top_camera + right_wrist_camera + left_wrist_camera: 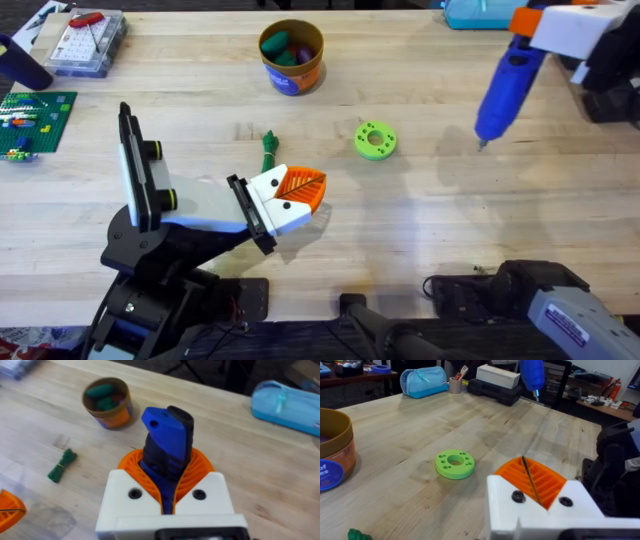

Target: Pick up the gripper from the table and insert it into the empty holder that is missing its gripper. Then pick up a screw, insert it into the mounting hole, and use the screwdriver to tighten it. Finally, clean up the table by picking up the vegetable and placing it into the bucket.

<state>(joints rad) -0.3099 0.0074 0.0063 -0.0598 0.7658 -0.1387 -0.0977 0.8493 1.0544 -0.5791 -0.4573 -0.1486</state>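
My right gripper [522, 24] is shut on the blue screwdriver [505, 85], held above the table's far right with its metal tip pointing down. In the right wrist view the screwdriver [167, 435] sits between the orange pads [197, 467]. My left gripper [305, 188] hovers low over the table's middle, shut with nothing in it; its pads [545, 480] are pressed together. The green vegetable [268, 150] lies on the wood just beyond it. The orange bucket [291, 57] stands farther back with toy pieces inside. The holder and screw are out of view.
A light-green disc with holes [375, 139] lies right of the vegetable. A clear parts box [85, 40] with a red tool and a green brick plate [35, 115] sit at the far left. A blue pencil case [480, 12] lies at the back right edge.
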